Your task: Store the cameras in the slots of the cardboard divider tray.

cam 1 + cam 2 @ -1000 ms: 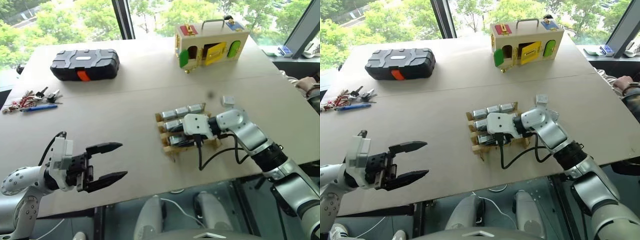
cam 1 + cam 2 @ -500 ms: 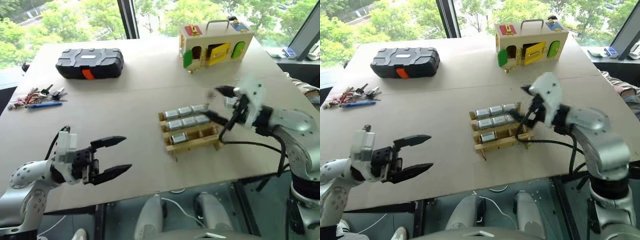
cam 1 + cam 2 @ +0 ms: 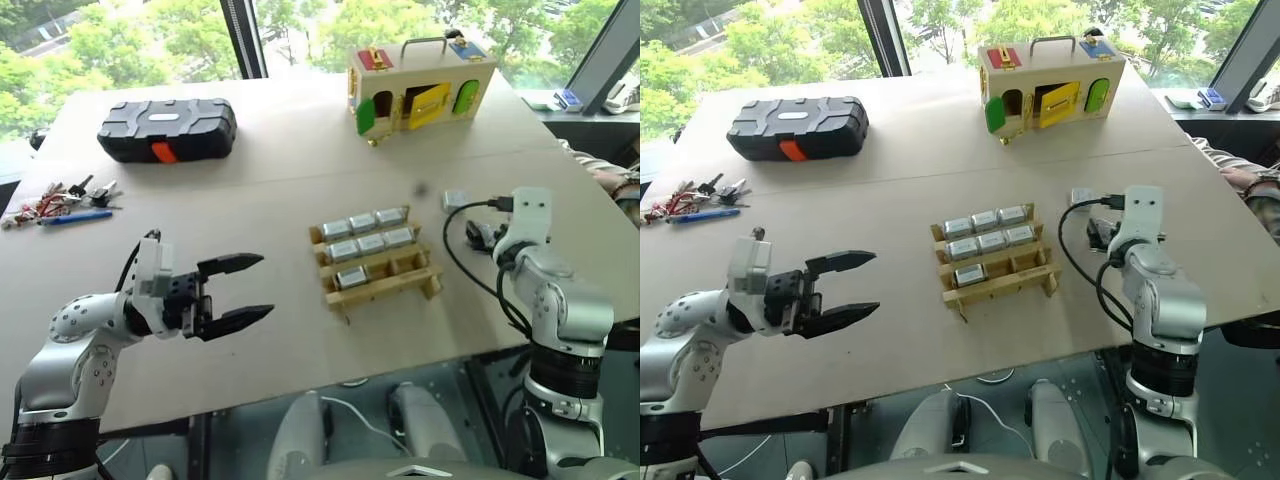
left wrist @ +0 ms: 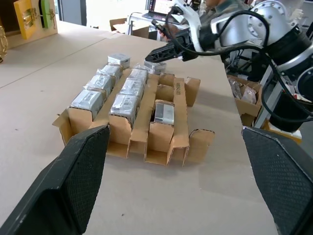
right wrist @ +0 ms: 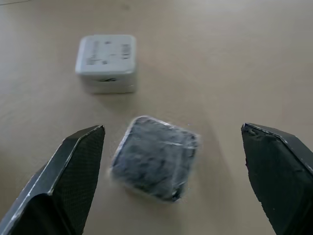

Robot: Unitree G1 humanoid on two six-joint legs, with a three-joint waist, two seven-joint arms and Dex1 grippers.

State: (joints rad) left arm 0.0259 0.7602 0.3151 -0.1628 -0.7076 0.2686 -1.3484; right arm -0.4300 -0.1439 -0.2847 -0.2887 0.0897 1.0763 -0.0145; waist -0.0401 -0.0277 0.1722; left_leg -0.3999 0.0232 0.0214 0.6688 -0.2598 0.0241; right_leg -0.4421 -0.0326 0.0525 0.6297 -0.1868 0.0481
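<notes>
Swung right hand (image 5: 171, 161) off cardboard divider tray (image 3: 385, 285), fingers spread, over wrapped camera (image 5: 155, 157); second camera (image 5: 106, 62) just beyond. Seven slots filled, two empty. Left hand (image 3: 238, 291) spread, empty.

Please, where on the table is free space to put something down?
Free: the wide stretch between the black case, the keys and the cardboard divider tray. Crowded: right of the tray, where two loose cameras lie under the right tool.

Matt tan cardboard tray (image 4: 178, 100); glossy film-wrapped silver cameras (image 4: 124, 104).
</notes>
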